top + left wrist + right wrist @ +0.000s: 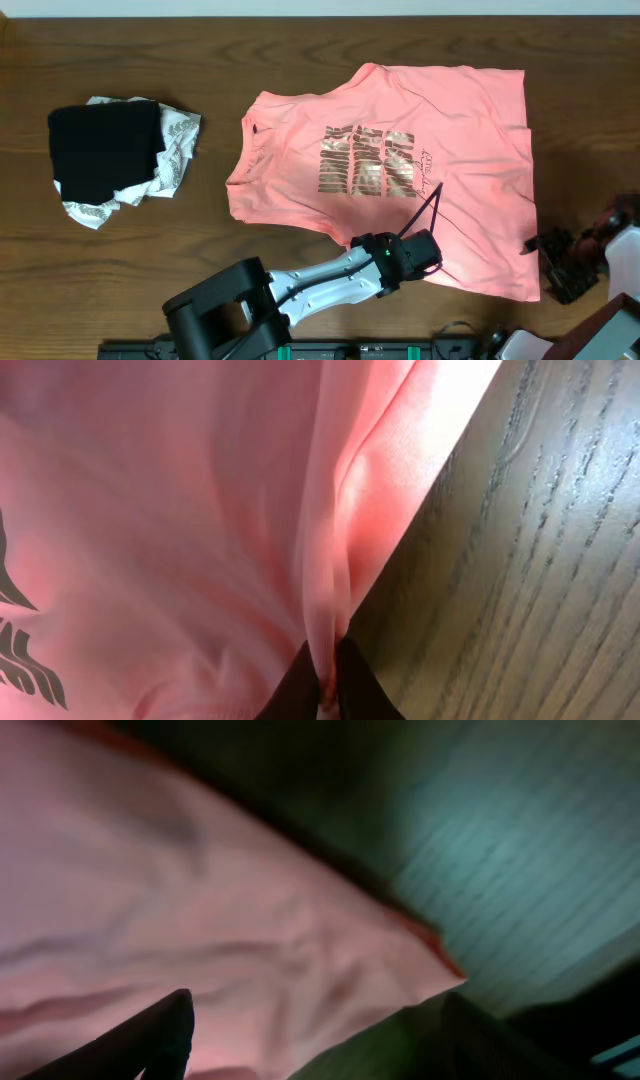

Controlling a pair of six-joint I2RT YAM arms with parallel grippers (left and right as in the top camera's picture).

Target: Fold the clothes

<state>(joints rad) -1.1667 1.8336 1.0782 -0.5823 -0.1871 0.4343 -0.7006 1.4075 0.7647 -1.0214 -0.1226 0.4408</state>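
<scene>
- On the wooden bench (120, 290), right of centre, the salmon-pink T-shirt (470, 130) lies spread flat, chest side up.
- Its neck opening points to the left of the overhead view and its hem to the right, so the three lines of brownish-gold lettering (365, 162) run sideways.
- The fabric lies mostly smooth, with light creases along the right-hand edge.
- The left arm (320, 280) reaches in from the near edge of the bench, and its end sits on the near edge of the shirt, just below the lettering.
- In the left wrist view the left jaws are closed tight on a raised ridge of pink cloth. The dark fingertips (290, 695) meet at the bottom of the frame with the fold pinched between them, and bare wood shows to the right.
- The right arm (622, 250) sits at the far right of the bench, just beside the near right corner of the shirt.
- In the right wrist view the right jaws stand wide. One dark finger (150, 1040) is low on the left and the other low on the right, with the pointed corner of the shirt lying between them and gripped by neither.
- Well apart from the shirt, on the left side of the bench, a black folded garment (105, 150) rests on a crumpled white cloth (180, 135) with a grey pattern.
</scene>
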